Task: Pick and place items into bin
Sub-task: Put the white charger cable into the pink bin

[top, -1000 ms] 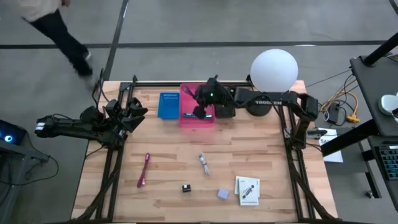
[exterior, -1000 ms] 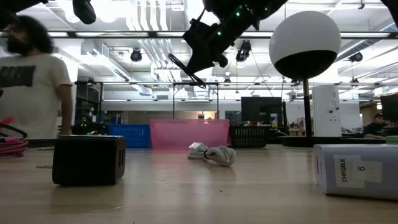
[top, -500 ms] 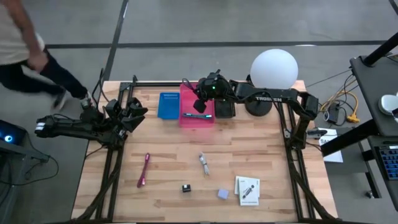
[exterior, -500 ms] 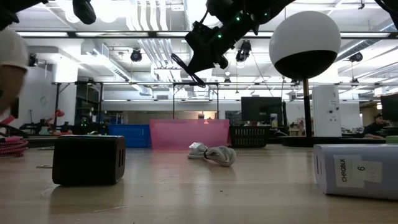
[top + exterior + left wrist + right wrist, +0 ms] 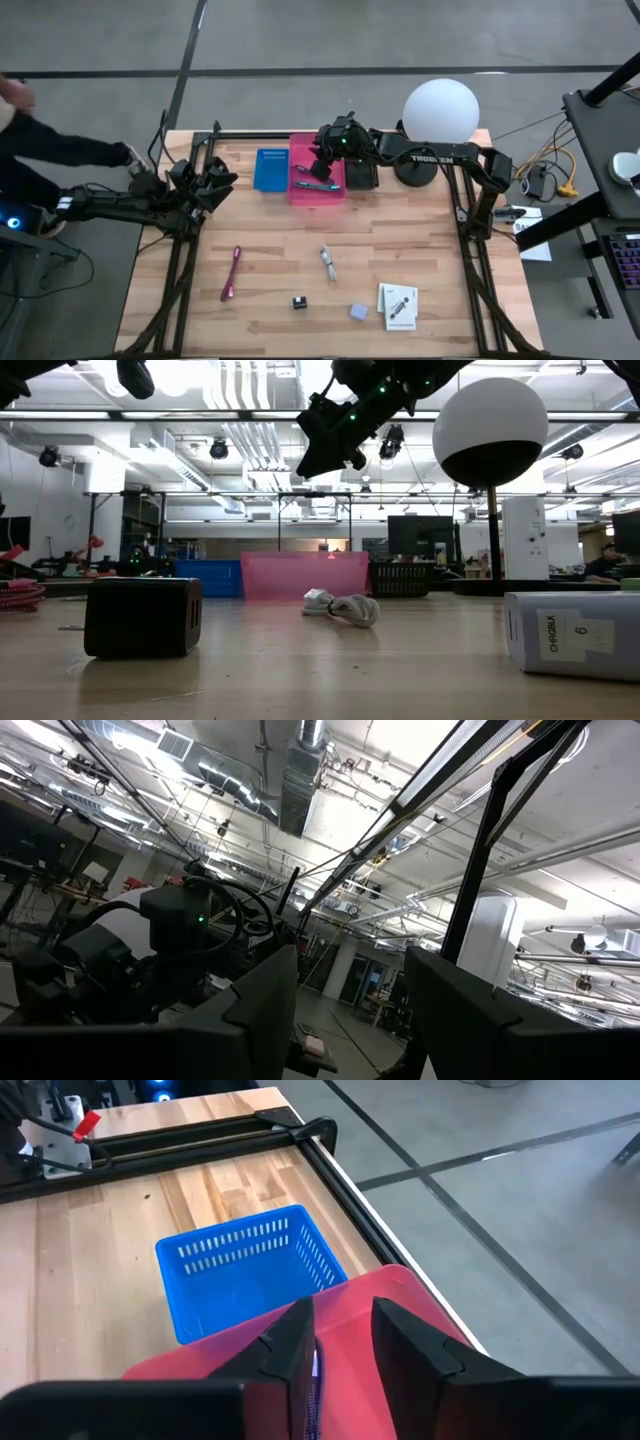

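High view: the right claw (image 5: 322, 166) hangs over the pink bin (image 5: 317, 170) at the far side of the tabletop (image 5: 280, 250), its fingers a little apart and gripping nothing. A pen (image 5: 316, 185) lies in the bin below it. The blue bin (image 5: 270, 168) stands just beside the pink one. The left claw (image 5: 222, 182) waits at the tabletop's left edge, parted and empty. Nearer the front lie the strap (image 5: 232, 273), white cable (image 5: 327, 262), black cube (image 5: 299, 301), grey cube (image 5: 358, 312) and card (image 5: 397, 305).

Low view: the right claw (image 5: 312, 458) hangs high above the pink bin (image 5: 304, 574), carrying nothing. The black cube (image 5: 144, 617) sits close to the lens.

Left wrist view: the left claw's fingers (image 5: 262, 1010) stand apart, nothing between them.

Right wrist view: the right claw's fingers (image 5: 290, 1350) show a narrow gap over the pink bin (image 5: 400, 1295), the blue bin (image 5: 245, 1270) beyond.
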You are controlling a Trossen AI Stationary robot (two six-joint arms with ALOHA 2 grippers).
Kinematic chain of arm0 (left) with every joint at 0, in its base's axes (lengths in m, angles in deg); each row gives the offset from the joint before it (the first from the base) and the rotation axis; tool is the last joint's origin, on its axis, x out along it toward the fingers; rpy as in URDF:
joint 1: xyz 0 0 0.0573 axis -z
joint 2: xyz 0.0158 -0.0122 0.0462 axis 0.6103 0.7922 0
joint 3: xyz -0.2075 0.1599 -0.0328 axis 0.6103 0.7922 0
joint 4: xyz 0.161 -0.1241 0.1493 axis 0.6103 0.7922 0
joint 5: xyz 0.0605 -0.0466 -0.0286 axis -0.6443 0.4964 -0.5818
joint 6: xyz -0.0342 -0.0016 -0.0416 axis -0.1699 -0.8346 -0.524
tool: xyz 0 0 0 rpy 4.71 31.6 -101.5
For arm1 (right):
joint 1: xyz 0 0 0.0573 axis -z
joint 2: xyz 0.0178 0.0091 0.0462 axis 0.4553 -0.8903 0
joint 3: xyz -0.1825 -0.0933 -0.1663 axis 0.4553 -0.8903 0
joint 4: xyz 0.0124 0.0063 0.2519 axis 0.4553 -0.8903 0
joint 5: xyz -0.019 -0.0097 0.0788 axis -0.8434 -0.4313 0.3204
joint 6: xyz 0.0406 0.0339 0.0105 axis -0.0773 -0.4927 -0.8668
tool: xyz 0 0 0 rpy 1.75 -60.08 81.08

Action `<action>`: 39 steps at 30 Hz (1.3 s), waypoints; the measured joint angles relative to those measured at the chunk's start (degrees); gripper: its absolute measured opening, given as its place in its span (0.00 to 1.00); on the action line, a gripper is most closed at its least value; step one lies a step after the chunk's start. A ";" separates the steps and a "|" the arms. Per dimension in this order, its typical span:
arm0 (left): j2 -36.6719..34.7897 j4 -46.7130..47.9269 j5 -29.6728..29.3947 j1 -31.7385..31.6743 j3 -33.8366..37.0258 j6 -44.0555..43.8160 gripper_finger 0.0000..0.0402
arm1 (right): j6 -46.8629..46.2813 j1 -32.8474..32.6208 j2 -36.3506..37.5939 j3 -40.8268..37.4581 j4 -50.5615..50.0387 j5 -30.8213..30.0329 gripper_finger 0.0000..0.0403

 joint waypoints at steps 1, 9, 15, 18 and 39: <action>0.00 0.01 0.00 0.00 0.00 0.00 0.43 | -0.20 0.00 0.00 0.00 -0.01 0.01 0.23; 0.00 0.01 0.00 0.00 0.00 -0.02 0.43 | -9.68 -1.09 0.02 0.42 -2.63 4.93 0.24; 0.00 0.01 0.00 0.00 0.00 -0.02 0.43 | -17.65 -2.70 0.04 1.31 -5.81 17.44 0.29; 0.00 0.01 0.00 0.00 0.00 -0.02 0.43 | -21.71 -4.33 0.04 1.45 -6.47 22.95 0.33; 0.64 0.40 0.00 0.01 0.00 -0.07 0.43 | -29.61 -22.59 0.04 -0.45 -20.32 14.56 0.56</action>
